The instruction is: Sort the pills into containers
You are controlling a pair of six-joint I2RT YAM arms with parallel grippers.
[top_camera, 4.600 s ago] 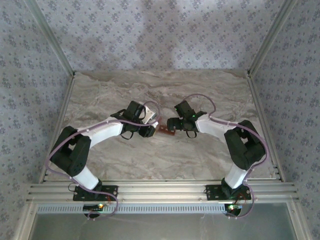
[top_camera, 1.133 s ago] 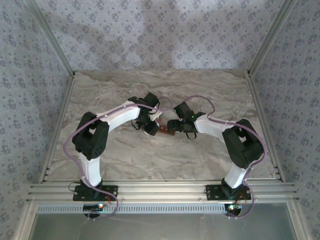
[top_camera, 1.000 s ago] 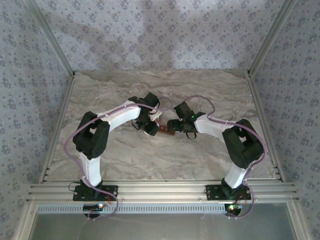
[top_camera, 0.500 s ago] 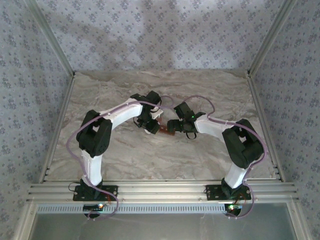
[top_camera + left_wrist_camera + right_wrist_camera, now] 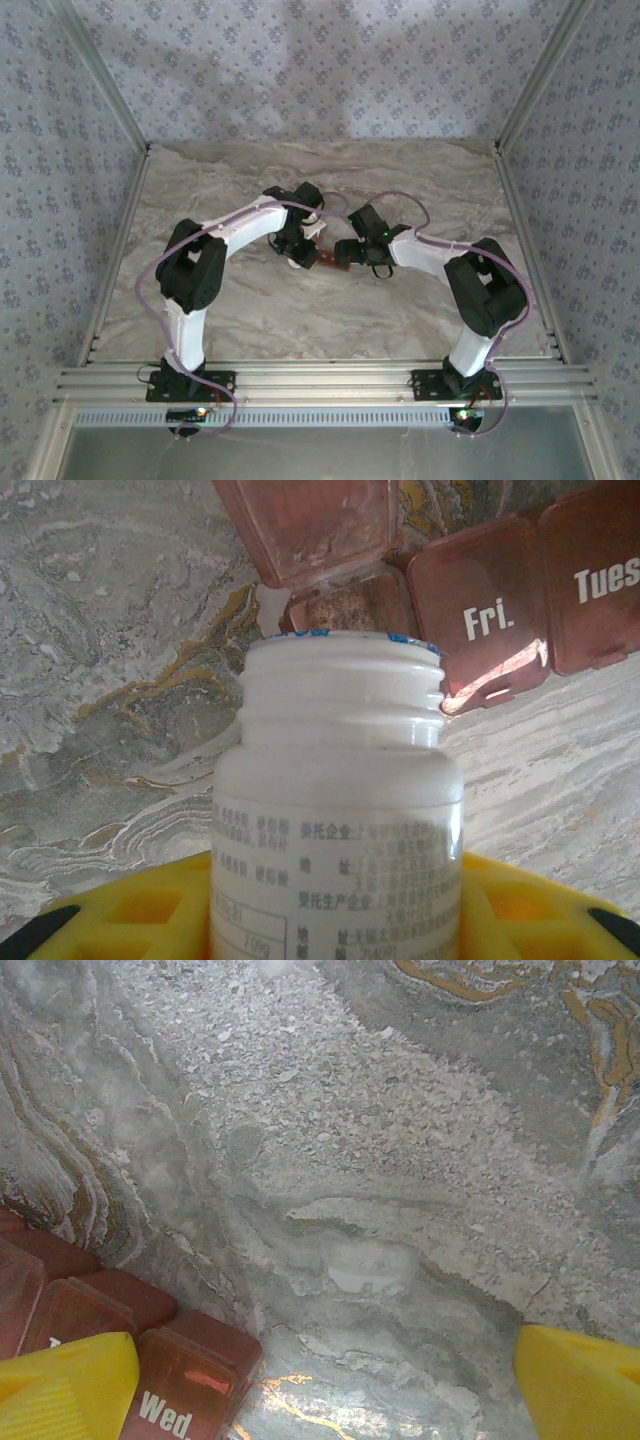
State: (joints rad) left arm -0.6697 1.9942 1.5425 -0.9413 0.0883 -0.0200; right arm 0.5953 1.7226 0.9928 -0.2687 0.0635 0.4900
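Pouring is looking imminent: left gripper (image 5: 335, 920) is aiming the clamped, uncapped pill bottle (image 5: 338, 780) at the pill organizer's (image 5: 490, 600) open compartment (image 5: 350, 605); right gripper (image 5: 320, 1380) is gaping wide, empty.

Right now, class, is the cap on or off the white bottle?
Off. The left wrist view shows the white bottle with bare screw threads at its neck and no cap over the rim.

table (image 5: 400, 310): grey-beige marble pattern, ochre veins | walls (image 5: 320, 70): pale wallpaper, small floral print | frame rail (image 5: 320, 380): ribbed aluminium along near table edge | white bottle (image 5: 340, 810): uncapped, blue foil scraps on rim, printed label
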